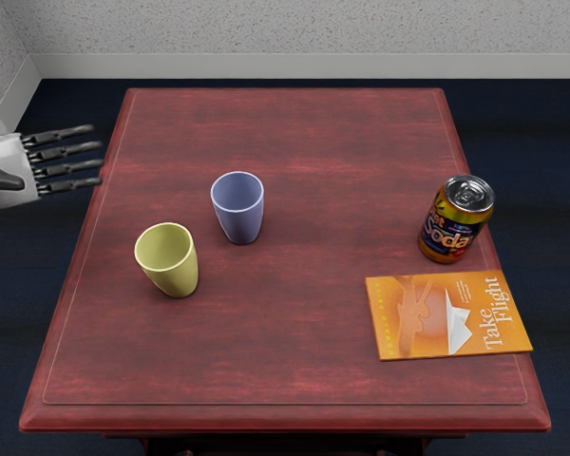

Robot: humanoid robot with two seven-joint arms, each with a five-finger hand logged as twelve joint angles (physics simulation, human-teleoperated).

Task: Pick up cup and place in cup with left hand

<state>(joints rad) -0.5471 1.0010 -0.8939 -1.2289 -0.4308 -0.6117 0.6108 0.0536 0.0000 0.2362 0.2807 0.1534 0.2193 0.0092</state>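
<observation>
- reaches in from the left edge, in the upper left of the frame, with the left hand point(21, 161), palm part pale and the rest dark
- extends the fingers point(71, 150) nearly straight toward the right, spread a little with gaps between, pinching nothing, tips near the left rim of the counter point(294, 366)
- shows a thumb, dark too, along the lower side of the palm, at the very edge of the frame
- has the yellow cup point(177, 277) left of centre, upright on the counter, mouth up, well apart from the hand and lower in the frame
- has the blue cup point(240, 224) a bit above and to the right of that, also upright with the mouth up, near the yellow one but not touching
- keeps both cups separate on the red wood, neither inside the other
- stands a soda can point(446, 228) upright at the right of the frame, silver lid showing
- lays an orange book point(408, 328) flat at the lower right, just below the can, with "take flight" running up the cover beside a white folded-paper shape
- spreads a dark blue floor point(14, 285) around the counter, with a speckled pale wall point(266, 28) along the top
</observation>
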